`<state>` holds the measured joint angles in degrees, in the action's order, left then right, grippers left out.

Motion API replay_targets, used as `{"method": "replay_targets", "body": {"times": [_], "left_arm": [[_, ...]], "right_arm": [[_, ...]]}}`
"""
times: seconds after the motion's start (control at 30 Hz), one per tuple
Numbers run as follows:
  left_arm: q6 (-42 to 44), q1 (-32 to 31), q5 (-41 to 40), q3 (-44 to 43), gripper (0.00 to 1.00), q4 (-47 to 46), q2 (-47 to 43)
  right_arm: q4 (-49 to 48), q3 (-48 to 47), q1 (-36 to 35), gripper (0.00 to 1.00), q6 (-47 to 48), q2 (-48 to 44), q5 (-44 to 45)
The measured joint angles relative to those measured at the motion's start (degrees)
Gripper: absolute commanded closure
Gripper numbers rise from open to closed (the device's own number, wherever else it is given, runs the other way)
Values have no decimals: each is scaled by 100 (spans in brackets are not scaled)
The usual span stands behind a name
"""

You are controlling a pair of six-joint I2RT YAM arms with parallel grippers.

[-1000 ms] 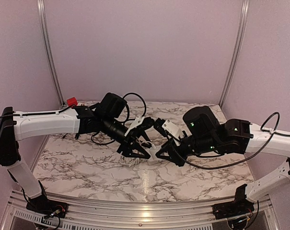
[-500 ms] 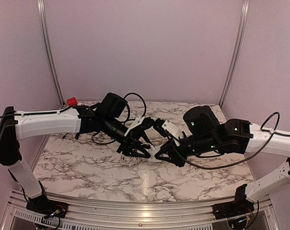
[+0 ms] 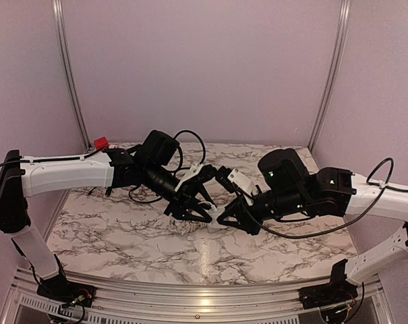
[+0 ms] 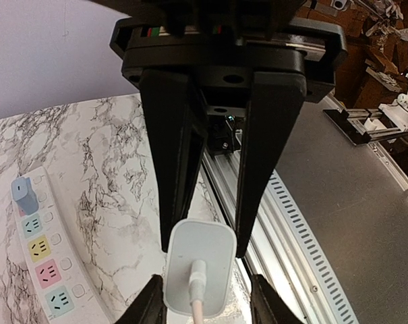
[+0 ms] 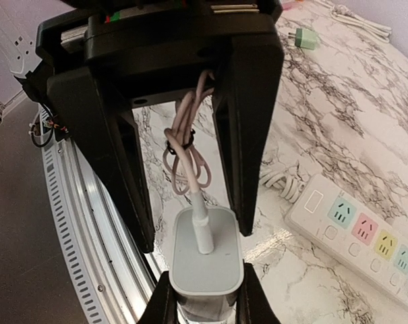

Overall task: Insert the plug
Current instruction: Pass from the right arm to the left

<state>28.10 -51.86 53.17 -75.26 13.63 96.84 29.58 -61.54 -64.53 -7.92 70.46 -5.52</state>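
A white plug [image 4: 214,246] with a pinkish cable [image 5: 187,152] hangs above the marble table between both grippers. In the left wrist view my left gripper [image 4: 204,251] has its black fingers partly open around the plug. From the opposite side my right gripper [image 5: 193,243] is shut on the plug [image 5: 207,266], with the bundled cable running up between my left gripper's fingers. In the top view the left gripper [image 3: 198,213] and right gripper [image 3: 225,219] meet tip to tip at mid-table. A white power strip [image 4: 45,270] with coloured sockets lies on the table.
A blue plug [image 4: 23,194] sits in the strip's end socket. The power strip [image 5: 365,236] has a coiled white cord [image 5: 281,179] beside it. A green plug [image 5: 306,38] lies farther off. The table's metal rail [image 4: 291,223] runs alongside below the grippers.
My left gripper's fingers have closed in a little around the plug. The right gripper has edged slightly left and stayed shut on the plug.
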Motion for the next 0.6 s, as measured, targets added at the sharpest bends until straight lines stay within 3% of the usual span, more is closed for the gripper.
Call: {"method": "replay_targets", "body": {"times": [0.07,0.5,0.53,0.6], "left_arm": [[-4,0,11,-24,100,0,7],[-92,-39,13,-177,100,-7,68],[-131,-39,13,-177,98,-9,68],[-243,-37,-26,-181,81,-4,68]], "right_arm": [[-13,0,2,100,0,-11,-2],[-472,361,15,100,-37,-267,-20],[-501,393,15,100,-11,-299,-20],[-542,442,0,100,59,-369,-20]]}}
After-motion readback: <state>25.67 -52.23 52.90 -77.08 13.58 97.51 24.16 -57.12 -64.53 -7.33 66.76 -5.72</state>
